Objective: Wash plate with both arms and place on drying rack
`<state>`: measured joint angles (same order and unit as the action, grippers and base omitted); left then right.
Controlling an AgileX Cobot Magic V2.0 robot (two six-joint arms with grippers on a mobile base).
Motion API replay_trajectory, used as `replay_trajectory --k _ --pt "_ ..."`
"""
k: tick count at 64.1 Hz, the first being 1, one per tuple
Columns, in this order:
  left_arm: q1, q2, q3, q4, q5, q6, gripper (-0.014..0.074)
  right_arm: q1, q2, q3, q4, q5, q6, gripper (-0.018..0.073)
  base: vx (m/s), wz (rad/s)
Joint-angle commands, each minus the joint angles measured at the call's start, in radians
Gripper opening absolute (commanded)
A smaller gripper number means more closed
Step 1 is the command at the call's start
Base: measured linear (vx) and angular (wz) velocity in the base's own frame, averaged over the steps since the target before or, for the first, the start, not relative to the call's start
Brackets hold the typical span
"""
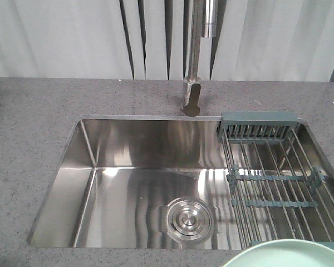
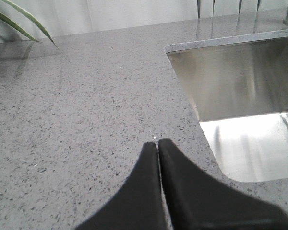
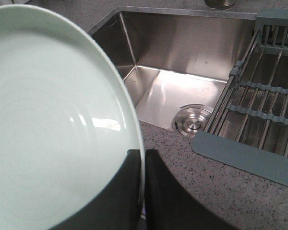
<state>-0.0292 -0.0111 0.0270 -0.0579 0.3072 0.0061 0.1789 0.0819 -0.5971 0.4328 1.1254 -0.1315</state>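
Note:
The pale mint-green plate (image 3: pixel 48 115) fills the left of the right wrist view, held up over the counter in front of the sink. My right gripper (image 3: pixel 143 152) is shut on its rim, one finger on each face. In the front view only the plate's (image 1: pixel 286 255) upper edge shows at the bottom right. The drying rack (image 1: pixel 273 178) of steel wires with grey-teal bars spans the right end of the sink; it also shows as the rack (image 3: pixel 261 103) in the right wrist view. My left gripper (image 2: pixel 158 142) is shut and empty over the speckled counter left of the sink.
The steel sink basin (image 1: pixel 128 183) has a round drain (image 1: pixel 187 218) at its floor. A tall faucet (image 1: pixel 196 61) stands behind it. Grey speckled countertop (image 2: pixel 77 105) surrounds the sink. Plant leaves (image 2: pixel 19 19) hang at the far left. Curtains close the back.

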Motion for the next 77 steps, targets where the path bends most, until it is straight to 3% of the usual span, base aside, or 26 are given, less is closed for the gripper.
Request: replay_trajectory --k 1,77 --pt "-0.008 -0.014 -0.026 -0.003 -0.069 -0.006 -0.0006 -0.006 0.019 -0.022 0.023 -0.073 0.0 -0.0004 0.04 -0.03" --pt "-0.008 -0.014 -0.026 -0.003 -0.069 -0.006 -0.0006 -0.006 0.019 -0.022 0.023 -0.073 0.0 -0.0004 0.02 -0.01"
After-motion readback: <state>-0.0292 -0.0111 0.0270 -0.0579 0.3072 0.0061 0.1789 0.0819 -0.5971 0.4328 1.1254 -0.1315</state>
